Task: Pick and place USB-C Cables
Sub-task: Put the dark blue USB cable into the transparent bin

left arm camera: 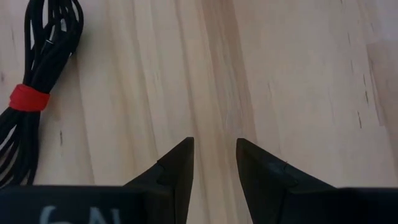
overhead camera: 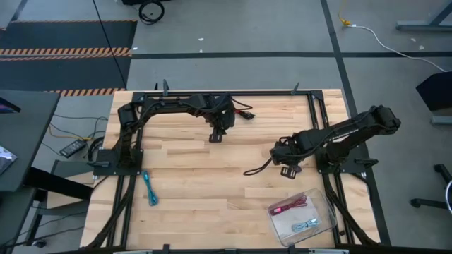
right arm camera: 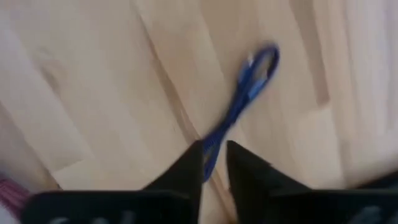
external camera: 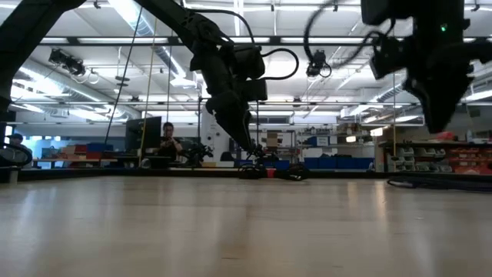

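The right gripper (right arm camera: 213, 163) hangs above the wooden table (overhead camera: 198, 190) at about 3 o'clock of its middle, fingers slightly open and empty above the purple cable (right arm camera: 244, 99), which lies on the table. The left gripper (left arm camera: 214, 162), at 12 o'clock, points down with a narrow gap, empty, beside the black-and-red cable (left arm camera: 37, 87). The teal cable (overhead camera: 150, 188) lies at 8 o'clock; the clear tray (overhead camera: 321, 204) at 5 o'clock holds the maroon cable (overhead camera: 293, 205) and pale blue cable (overhead camera: 305, 226).

Two cables (overhead camera: 300, 214) lie in the tray (overhead camera: 323, 204) (table's right front corner).
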Controlling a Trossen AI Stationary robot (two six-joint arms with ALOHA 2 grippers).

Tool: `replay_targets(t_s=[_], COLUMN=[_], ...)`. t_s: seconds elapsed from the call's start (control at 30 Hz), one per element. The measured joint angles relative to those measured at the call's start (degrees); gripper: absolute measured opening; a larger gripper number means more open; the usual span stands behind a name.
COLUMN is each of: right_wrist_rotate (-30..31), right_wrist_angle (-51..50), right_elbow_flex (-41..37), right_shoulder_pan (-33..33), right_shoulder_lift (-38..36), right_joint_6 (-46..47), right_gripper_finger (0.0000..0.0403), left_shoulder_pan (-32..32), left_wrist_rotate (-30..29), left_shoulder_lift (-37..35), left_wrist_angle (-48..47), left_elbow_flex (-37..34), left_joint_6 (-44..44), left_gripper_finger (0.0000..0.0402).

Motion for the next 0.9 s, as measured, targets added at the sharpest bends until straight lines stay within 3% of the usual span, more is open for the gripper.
replay_targets(t_s=[0.13,0.3,0.53,0.63,0.7,0.77,0.9], right_wrist_rotate=[-0.4,-2.36,-3.51,-3.91,-4.48,-4.5,-4.44], right_wrist_angle=[0.52,5.23,17.94,19.63,20.37,20.22,18.32], right_elbow_flex=[-5.01,-9.68,-16.54,-19.39,-20.35,-20.33,-17.96], right_shoulder_pan=[-0.76,-2.59,-4.51,-5.81,-6.32,-6.45,-6.52], right_shoulder_lift=[0.0,0.0,0.0,-0.23,-0.29,-0.24,0.2], right_joint_6=[8.52,9.85,10.83,11.11,11.28,10.68,4.8], right_gripper_finger=[0.0169,0.0254,0.0293,0.0277,0.0245,0.0193,0.0044], left_shoulder_pan=[0.02,0.0,0.02,-0.09,-0.11,-0.11,-0.11], left_wrist_rotate=[-0.01,0.0,0.05,0.22,0.24,0.24,0.24], left_shoulder_lift=[0.0,0.0,0.0,0.0,0.0,0.0,0.0], left_wrist_angle=[0.01,0.02,0.17,0.17,0.14,0.12,0.09], left_elbow_flex=[0.0,0.0,0.0,0.0,0.0,0.0,0.0], left_joint_6=[0.02,0.04,-0.74,-1.33,-1.39,-1.63,-2.02], left_gripper_finger=[0.0128,0.0128,0.0128,0.0128,0.0128,0.0128,0.0128])
